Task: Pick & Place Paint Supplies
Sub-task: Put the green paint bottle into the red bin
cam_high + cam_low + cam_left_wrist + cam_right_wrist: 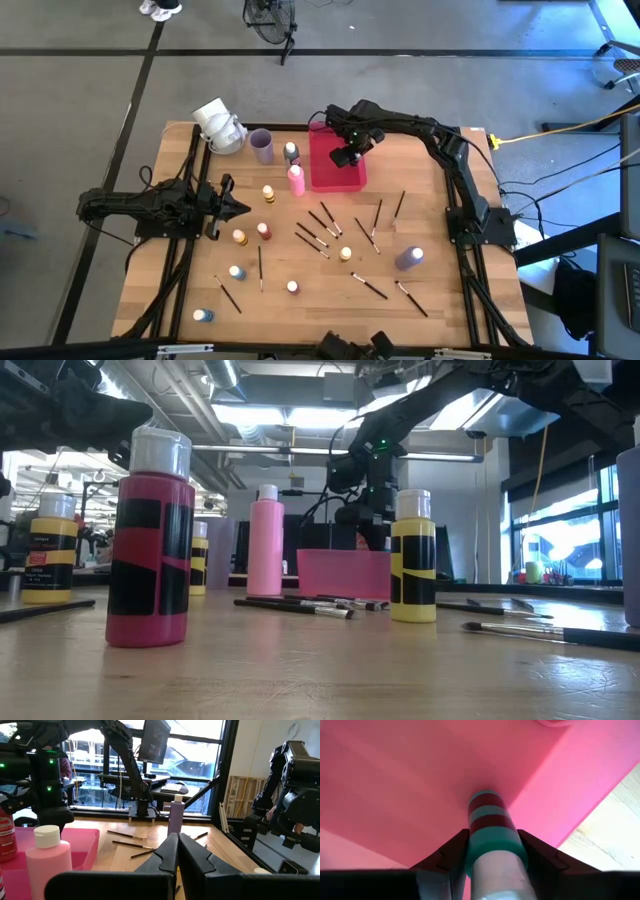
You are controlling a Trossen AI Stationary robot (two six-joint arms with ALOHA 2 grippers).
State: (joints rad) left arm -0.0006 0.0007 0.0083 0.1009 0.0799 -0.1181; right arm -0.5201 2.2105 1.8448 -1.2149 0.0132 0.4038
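Note:
My right gripper (345, 157) points down over the pink-red tray (330, 178) at the table's far middle and is shut on a green paint bottle (490, 827) with dark red label bands. The bottle's lower end is down inside the tray. Whether it touches the floor I cannot tell. Many small light-capped paint bottles stand on the table, among them a pink one (296, 180) beside the tray and a purple one (408, 259). Several thin dark paintbrushes (322, 232) lie flat in the middle. My left gripper (240, 207) waits shut at the left, holding nothing. My right gripper pinches the green bottle's upper body (495, 851), just below its pale cap, between its two fingers (451, 856), one on each side. The fingers come from above, pointing down. The bottle stands upright below them, inside the tray.
A lilac cup (261, 146) and a white object (218, 125) stand left of the tray at the far edge. In the low view a red bottle (150, 550) and a yellow bottle (413, 560) stand close by. Brushes and bottles are scattered over the near half.

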